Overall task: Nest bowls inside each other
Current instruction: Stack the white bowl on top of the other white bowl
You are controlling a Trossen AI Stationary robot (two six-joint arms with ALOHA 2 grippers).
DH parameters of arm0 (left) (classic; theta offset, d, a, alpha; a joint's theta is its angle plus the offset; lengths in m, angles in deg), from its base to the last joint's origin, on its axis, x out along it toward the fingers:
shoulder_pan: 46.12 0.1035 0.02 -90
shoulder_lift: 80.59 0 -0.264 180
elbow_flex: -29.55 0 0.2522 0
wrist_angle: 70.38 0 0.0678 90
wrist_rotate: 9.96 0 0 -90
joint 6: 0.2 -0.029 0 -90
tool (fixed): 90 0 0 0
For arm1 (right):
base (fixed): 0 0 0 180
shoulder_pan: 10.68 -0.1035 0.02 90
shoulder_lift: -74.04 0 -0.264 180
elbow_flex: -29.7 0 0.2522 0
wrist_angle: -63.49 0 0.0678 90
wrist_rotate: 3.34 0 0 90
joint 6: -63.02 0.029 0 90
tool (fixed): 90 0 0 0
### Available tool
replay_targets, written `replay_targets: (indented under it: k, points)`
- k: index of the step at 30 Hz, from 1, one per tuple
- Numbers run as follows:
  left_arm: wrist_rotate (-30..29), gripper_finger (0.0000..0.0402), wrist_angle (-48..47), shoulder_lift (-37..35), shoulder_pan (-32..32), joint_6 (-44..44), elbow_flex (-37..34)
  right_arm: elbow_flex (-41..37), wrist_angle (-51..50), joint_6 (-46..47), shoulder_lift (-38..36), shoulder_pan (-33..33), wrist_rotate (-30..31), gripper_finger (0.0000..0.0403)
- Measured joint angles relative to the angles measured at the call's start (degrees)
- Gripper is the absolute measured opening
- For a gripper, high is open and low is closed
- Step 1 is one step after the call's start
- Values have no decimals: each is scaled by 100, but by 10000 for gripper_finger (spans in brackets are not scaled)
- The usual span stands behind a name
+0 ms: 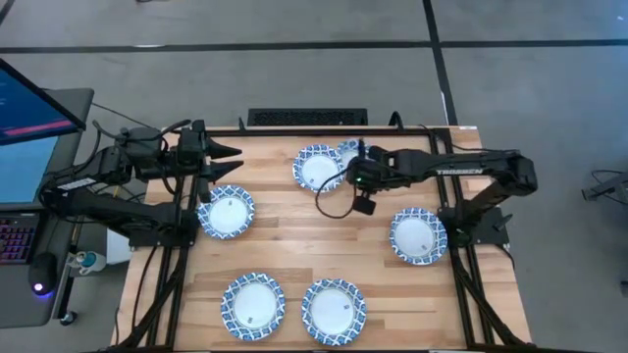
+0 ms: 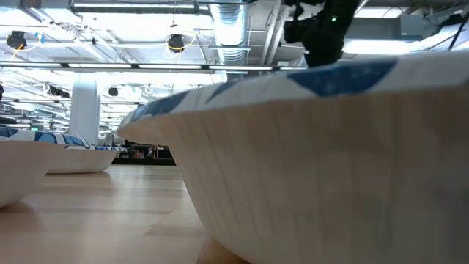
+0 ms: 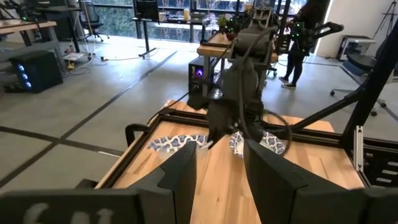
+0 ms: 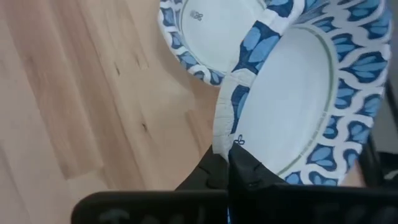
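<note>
Right tool (image 4: 230, 171) clenched on rim of tilted bowl (image 4: 298, 99), at far side of surface (image 1: 285, 235), overlapping neighbour bowl (image 4: 211, 31). To do well: lift clear, centre over neighbour, level, lower, release. Left tool (image 3: 219, 171) released, waiting at left edge.

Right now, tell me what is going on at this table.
The right tool is shut on the rim of one bowl, holding it tilted beside and partly over a second bowl at the far middle of the wooden table. The left tool waits open near the far left corner. Four more bowls lie singly on the table, so nothing is nested yet.
</note>
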Motion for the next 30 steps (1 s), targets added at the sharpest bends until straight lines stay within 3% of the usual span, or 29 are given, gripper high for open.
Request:
replay_targets:
  k: [8, 16, 23, 30]
  points:
    - [0, 124, -2, 0, 1, 65, 0, 1275, 439, -701, 1501, 204, 27, 2]
    - [0, 124, -14, -61, 0, 116, 0, 2771, -93, -1428, 2794, 359, -14, 10]
    - [-2, 124, -330, -328, 1, 123, 0, 3062, -376, -1620, 3453, 361, -343, 19]
    - [-2, 124, -361, -507, 2, 122, -2, 3063, 24, -1669, 3417, 377, -654, 28]
